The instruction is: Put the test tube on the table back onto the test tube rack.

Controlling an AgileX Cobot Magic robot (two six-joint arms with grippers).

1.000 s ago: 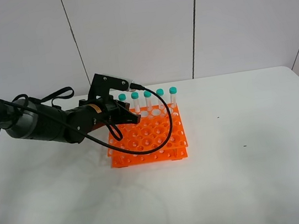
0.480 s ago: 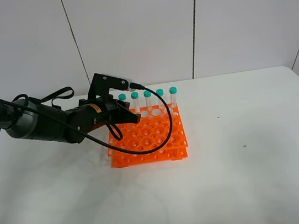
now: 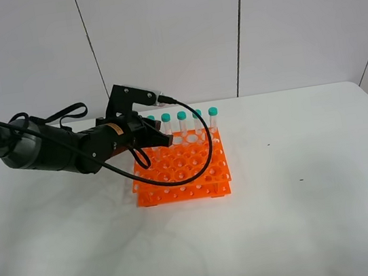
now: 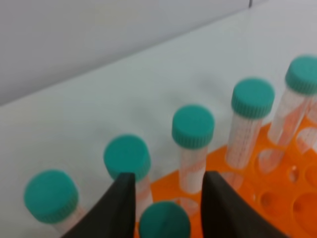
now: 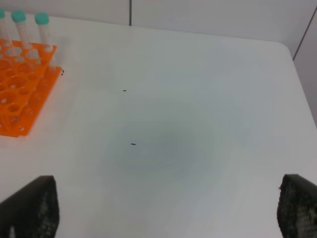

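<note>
The orange test tube rack (image 3: 183, 167) stands mid-table on the white table (image 3: 305, 217). Several teal-capped tubes (image 3: 182, 116) stand in its back row. My left gripper (image 3: 151, 141) hovers over the rack's back left corner. In the left wrist view the left gripper (image 4: 168, 174) is open, its dark fingers (image 4: 121, 206) either side of the test tube (image 4: 164, 221), whose teal cap stands upright between them with small gaps. Other capped tubes (image 4: 193, 126) stand just behind it. My right gripper (image 5: 168, 177) is wide open and empty over bare table.
The rack (image 5: 20, 99) shows at the far left of the right wrist view with bare white table beside it. A black cable (image 3: 204, 156) loops from the left wrist over the rack. A white panelled wall (image 3: 170, 37) stands behind the table.
My left gripper has risen slightly above the rack. The rack and tubes have not moved.
</note>
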